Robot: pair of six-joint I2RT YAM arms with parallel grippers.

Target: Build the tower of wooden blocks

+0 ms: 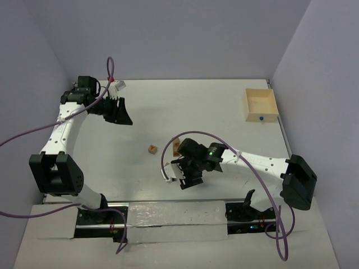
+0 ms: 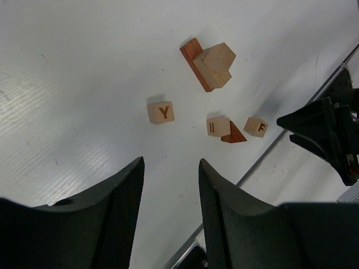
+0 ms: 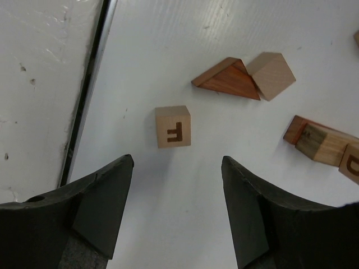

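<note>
The Y cube (image 2: 161, 112) bears a dark Y, the I cube (image 2: 218, 127) an I, the F cube (image 3: 173, 126) an F, each on one tan face (a fourth cube (image 3: 350, 163) shows a letter cut off, unreadable).

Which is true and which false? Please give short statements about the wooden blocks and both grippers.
1. The tan wooden cube marked F touches no other block. True.
2. The right gripper is shut on it. False: its jaws stand open, empty.
3. The reddish-brown wooden wedge lies beside a tan cube. True.
4. A finished tower stands on the white table. False: the blocks lie scattered.
5. The left gripper holds the tan cube marked Y. False: it is open, empty.
</note>
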